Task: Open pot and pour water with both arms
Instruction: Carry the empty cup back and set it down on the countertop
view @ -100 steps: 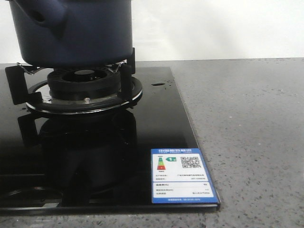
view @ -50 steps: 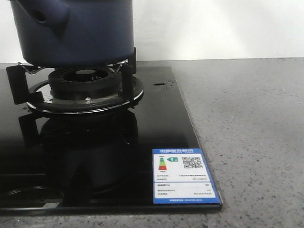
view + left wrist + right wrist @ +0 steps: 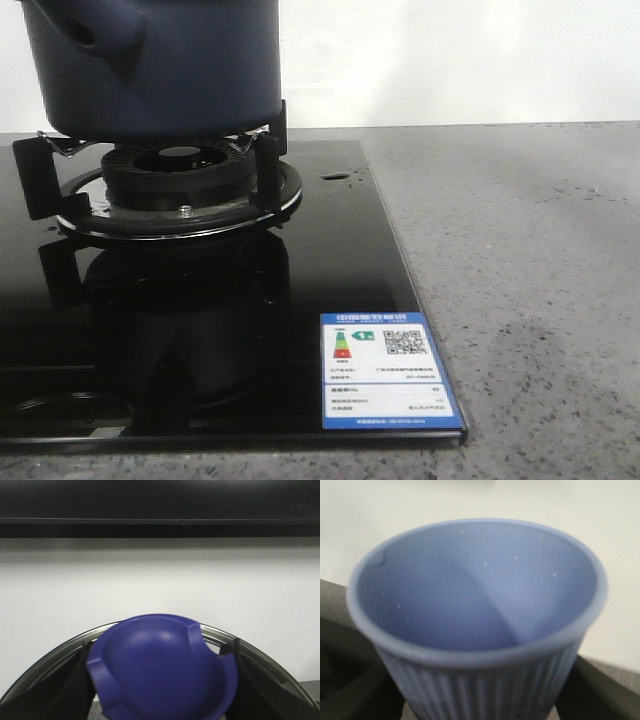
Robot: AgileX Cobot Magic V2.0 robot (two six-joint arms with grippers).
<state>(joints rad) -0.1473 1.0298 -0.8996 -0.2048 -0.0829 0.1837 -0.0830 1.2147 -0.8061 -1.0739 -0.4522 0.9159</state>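
Observation:
The dark navy pot (image 3: 160, 70) stands on the gas burner (image 3: 180, 185) at the back left of the front view, its side handle (image 3: 100, 30) facing the front left; its top is cut off by the frame. Neither gripper shows in the front view. In the left wrist view my left gripper (image 3: 160, 702) is shut on the blue knob (image 3: 160, 665) of a steel-rimmed lid (image 3: 60, 655), held up before a white wall. In the right wrist view my right gripper (image 3: 480, 707) is shut on a light blue ribbed cup (image 3: 480, 680), upright, with droplets on its inner wall.
The black glass hob (image 3: 330, 270) carries a blue energy label (image 3: 388, 370) at its front right corner. Grey speckled counter (image 3: 520, 280) lies to its right. A white wall stands behind. Black pan supports (image 3: 268, 160) ring the burner.
The front view has not shifted since a second ago. The pot stays on the burner.

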